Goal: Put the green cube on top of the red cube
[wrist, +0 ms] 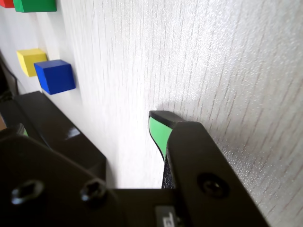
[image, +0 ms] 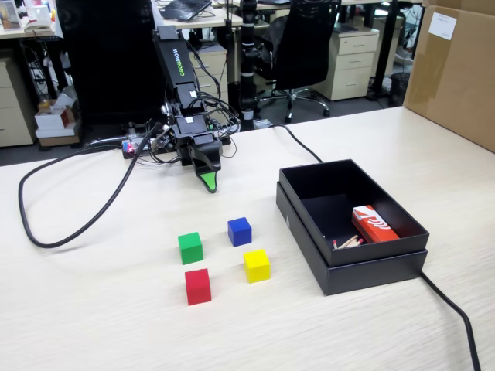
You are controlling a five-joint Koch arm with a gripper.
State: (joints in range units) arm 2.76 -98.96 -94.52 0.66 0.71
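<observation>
The green cube (image: 190, 247) sits on the table, just behind the red cube (image: 198, 286). In the wrist view both are cut off at the top left corner, the green cube (wrist: 34, 4) next to the red cube (wrist: 5, 2). My gripper (image: 207, 182) hangs low over the table behind the cubes, well apart from them, its green tip pointing down. In the wrist view the gripper (wrist: 90, 125) has its jaws apart with bare table between them, and it holds nothing. One green-padded fingertip (wrist: 158, 130) shows clearly.
A blue cube (image: 239, 231) and a yellow cube (image: 257, 265) sit to the right of the green and red ones. An open black box (image: 309, 224) holding a red-and-white carton (image: 373, 224) stands further right. Black cables run across the table. A cardboard box (image: 456, 69) stands at the far right.
</observation>
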